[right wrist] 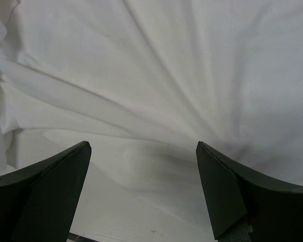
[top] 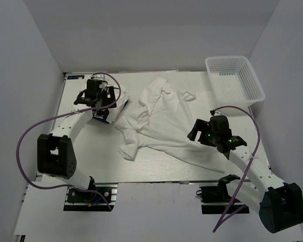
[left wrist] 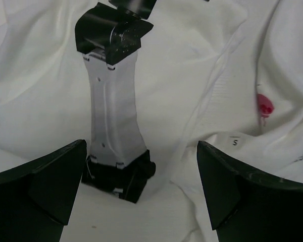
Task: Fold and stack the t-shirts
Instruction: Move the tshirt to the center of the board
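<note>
A white t-shirt lies spread and crumpled across the middle of the table. A stack of folded t-shirts lies at the left, partly under my left gripper. In the left wrist view my left gripper is open and empty above white cloth that carries a pink print and a size tag. My right gripper hovers over the spread shirt's right part. In the right wrist view it is open and empty above smooth cloth.
A white mesh basket stands at the back right corner. A white and black arm link crosses the left wrist view. Bare table shows at the shirt's near edge. White walls enclose the table.
</note>
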